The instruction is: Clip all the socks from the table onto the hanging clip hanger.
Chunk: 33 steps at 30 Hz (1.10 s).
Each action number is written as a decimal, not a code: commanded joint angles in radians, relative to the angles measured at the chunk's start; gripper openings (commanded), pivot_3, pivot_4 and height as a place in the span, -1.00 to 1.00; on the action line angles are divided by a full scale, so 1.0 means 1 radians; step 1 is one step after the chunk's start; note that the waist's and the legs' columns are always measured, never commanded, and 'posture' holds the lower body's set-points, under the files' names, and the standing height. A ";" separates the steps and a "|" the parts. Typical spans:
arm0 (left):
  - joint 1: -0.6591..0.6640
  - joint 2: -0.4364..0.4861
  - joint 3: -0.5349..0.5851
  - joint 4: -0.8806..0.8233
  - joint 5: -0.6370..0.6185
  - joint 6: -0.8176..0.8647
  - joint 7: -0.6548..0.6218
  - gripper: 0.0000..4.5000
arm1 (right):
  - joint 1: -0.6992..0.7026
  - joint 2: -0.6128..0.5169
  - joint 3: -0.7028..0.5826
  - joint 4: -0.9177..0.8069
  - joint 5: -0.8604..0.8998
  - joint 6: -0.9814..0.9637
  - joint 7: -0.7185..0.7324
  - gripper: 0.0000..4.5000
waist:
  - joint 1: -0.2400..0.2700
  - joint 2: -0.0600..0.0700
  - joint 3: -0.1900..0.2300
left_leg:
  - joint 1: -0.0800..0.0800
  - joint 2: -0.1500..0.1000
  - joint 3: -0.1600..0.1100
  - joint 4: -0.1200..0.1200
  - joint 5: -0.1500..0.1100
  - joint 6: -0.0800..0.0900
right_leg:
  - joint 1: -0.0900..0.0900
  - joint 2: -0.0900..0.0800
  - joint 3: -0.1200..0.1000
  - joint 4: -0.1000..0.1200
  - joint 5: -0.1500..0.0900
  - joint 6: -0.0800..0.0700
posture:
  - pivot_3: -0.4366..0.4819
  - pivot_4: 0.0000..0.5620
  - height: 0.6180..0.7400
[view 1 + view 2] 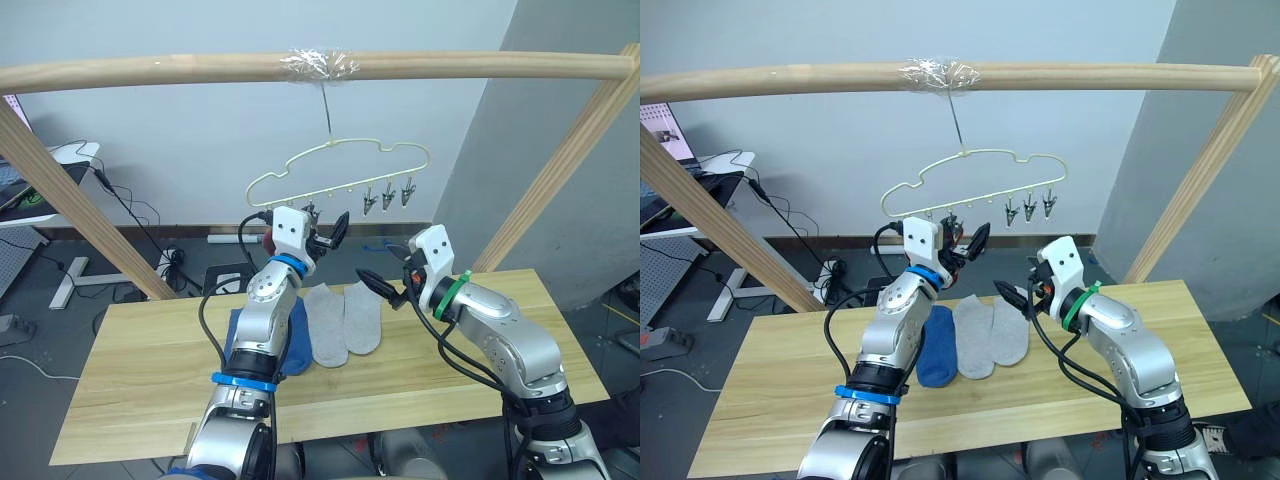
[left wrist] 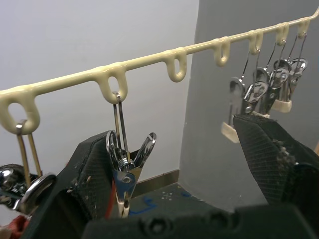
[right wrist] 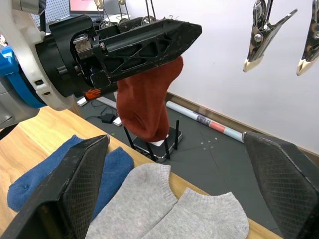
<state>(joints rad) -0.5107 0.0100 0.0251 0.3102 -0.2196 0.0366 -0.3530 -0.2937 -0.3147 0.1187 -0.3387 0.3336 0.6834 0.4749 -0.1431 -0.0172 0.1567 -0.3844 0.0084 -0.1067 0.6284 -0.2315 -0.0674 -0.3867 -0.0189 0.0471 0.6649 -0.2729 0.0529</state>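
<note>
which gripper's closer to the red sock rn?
Left. The left gripper is up against the hanging red sock; the right gripper hovers apart, over the grey socks.

clip hanger (image 1: 340,170): pale yellow-green wire, hung by its hook from the wooden pole, grey clips dangling
red sock (image 3: 147,102): hanging from a clip
grey socks (image 1: 345,320): flat, side by side, table's (image 1: 140,390) middle
blue socks (image 1: 936,345): flat, left of grey

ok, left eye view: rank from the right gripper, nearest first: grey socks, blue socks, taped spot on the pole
1. Grey socks, on the table just to the robot's left of the right gripper.
2. Blue socks, farther to the robot's left, partly behind the left arm.
3. Taped spot on the pole, high overhead where the hanger's hook hangs.
</note>
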 commanded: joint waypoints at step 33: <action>-0.039 0.001 -0.017 -0.035 0.014 -0.022 -0.001 -0.02 | -0.010 0.003 -0.012 -0.034 0.002 -0.020 -0.003 1.00 | 0.000 0.000 0.000 | 0.000 0.000 0.000 0.000 0.000 0.000 | 0.000 0.000 0.000 0.000 0.000 0.000 | -0.50 -0.63 1.00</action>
<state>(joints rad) -0.5245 0.0127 0.0088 0.3100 -0.2077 0.0361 -0.3572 -0.2937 -0.3114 0.1187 -0.3387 0.3331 0.6832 0.4745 -0.1432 -0.0172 0.1567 -0.3843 0.0084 -0.1067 0.6284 -0.2315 -0.0673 -0.3867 -0.0189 0.0471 0.6649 -0.2729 0.0529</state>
